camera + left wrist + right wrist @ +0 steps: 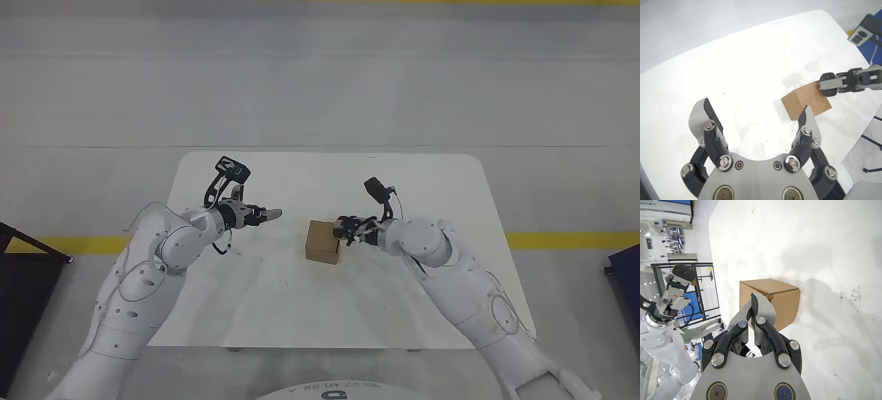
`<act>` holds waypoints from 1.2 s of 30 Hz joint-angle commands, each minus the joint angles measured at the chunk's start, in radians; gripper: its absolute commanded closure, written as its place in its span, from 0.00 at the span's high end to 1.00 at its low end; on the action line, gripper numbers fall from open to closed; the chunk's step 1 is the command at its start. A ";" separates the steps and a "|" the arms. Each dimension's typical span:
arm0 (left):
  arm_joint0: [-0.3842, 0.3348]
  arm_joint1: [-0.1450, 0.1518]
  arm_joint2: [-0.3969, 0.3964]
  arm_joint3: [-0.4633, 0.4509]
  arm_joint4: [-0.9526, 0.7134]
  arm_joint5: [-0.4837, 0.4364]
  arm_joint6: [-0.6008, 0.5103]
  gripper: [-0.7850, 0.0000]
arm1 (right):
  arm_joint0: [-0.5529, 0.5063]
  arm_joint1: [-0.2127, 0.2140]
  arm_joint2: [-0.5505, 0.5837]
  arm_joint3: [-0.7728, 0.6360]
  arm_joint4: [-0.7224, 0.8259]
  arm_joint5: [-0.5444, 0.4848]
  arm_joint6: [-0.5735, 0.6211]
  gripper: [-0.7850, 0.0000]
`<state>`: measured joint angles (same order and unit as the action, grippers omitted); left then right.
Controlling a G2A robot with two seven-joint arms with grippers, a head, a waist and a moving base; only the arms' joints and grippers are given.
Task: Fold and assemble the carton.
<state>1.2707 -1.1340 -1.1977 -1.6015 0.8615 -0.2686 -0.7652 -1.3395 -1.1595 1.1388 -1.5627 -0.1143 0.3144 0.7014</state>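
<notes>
Carton [322,241] [808,98] [783,306]: a brown box with its flaps folded in, standing on the white table [300,310].
Right gripper [345,231] [826,85] [753,302]: fingers drawn together, with the tips touching the carton's upper edge on the side facing its arm.
Left gripper [272,214] [756,104]: fingers spread wide and holding nothing; it hovers apart from the carton, on the side opposite the right gripper.

Carton [785,306] corner hidden — behind right end effector [753,302].
</notes>
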 commanded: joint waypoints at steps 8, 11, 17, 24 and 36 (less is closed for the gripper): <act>0.000 0.000 0.000 0.000 0.000 0.000 0.000 1.00 | -0.154 0.048 0.369 0.020 0.266 -0.215 0.074 1.00; 0.000 0.000 0.000 0.000 0.000 0.000 0.000 1.00 | -0.158 0.050 0.377 0.022 0.269 -0.221 0.080 0.45; 0.000 0.000 0.000 0.000 0.000 0.000 0.000 1.00 | -0.157 0.050 0.377 0.022 0.269 -0.220 0.081 0.83; 0.000 0.000 0.000 0.000 0.000 0.000 0.000 1.00 | -0.157 0.050 0.377 0.022 0.269 -0.220 0.081 1.00; 0.000 0.000 0.000 0.000 0.000 0.000 0.000 1.00 | -0.157 0.050 0.377 0.022 0.269 -0.220 0.081 1.00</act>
<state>1.2707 -1.1340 -1.1977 -1.6015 0.8615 -0.2686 -0.7652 -1.4965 -1.1098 1.5160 -1.5404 0.1550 0.0945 0.7821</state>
